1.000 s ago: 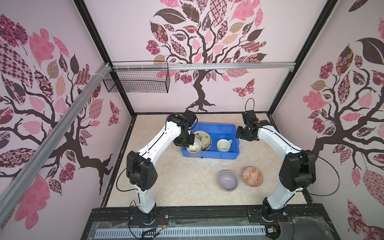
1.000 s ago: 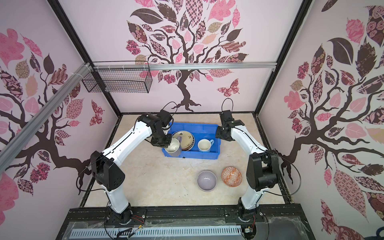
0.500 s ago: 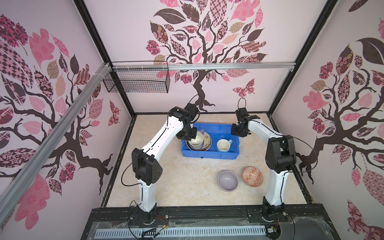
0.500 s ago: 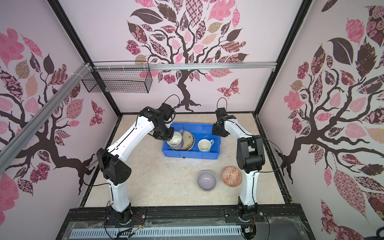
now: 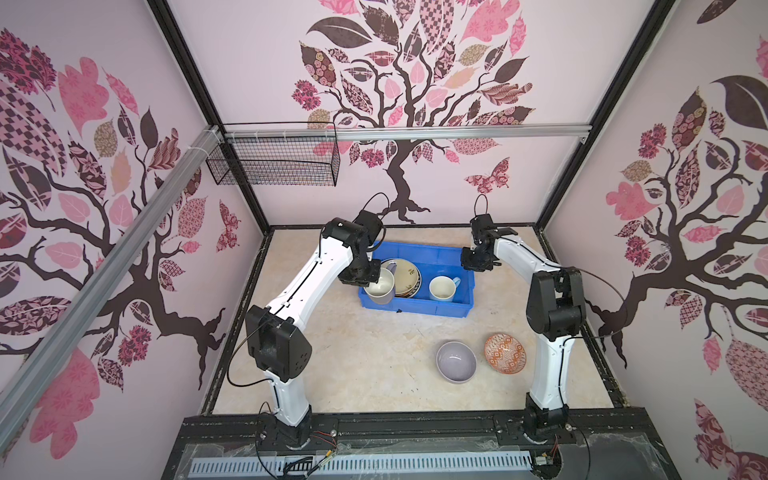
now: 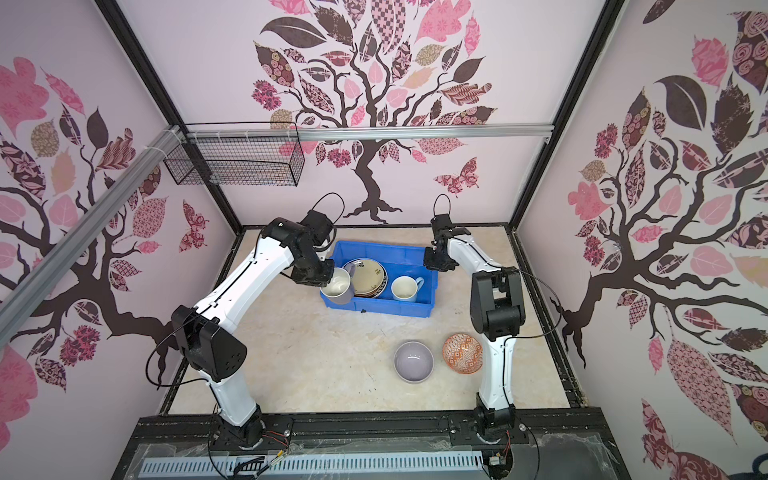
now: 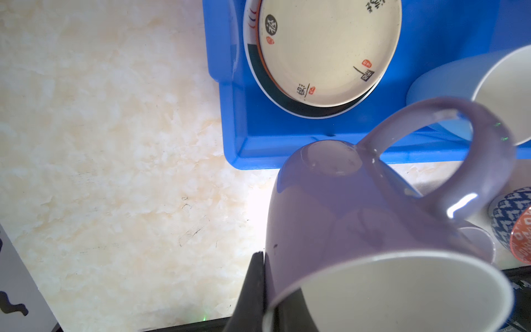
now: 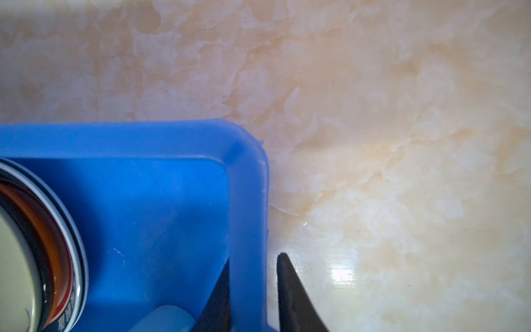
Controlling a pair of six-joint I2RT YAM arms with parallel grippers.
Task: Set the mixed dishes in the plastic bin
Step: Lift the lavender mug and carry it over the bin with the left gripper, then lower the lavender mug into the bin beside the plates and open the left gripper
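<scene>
The left end effector is clamped on the rim of a lavender mug, with one finger outside the wall and one inside. The mug hangs tilted over the near left corner of the blue bin, its opening turned up and toward the near side. In the left wrist view its handle stands over the bin's rim. I cannot tell whether the mug's base touches the bin.

Inside the bin, a stack of plates lies at the left, topped by a cream plate with dark and red marks. A light-blue mug stands upright to the right of the stack, its handle toward the right wall.

The right end effector straddles the bin's right wall near the far corner. Its fingers are apart, one inside against the wall and one outside. A narrow gap shows between the outer finger and the rim, so the wall is not yet squeezed.

Two dishes are outside the bin on the marbled surface, toward the near right. A lavender bowl and an orange-and-white patterned bowl sit just beside each other, both upright and well apart from the bin.
</scene>
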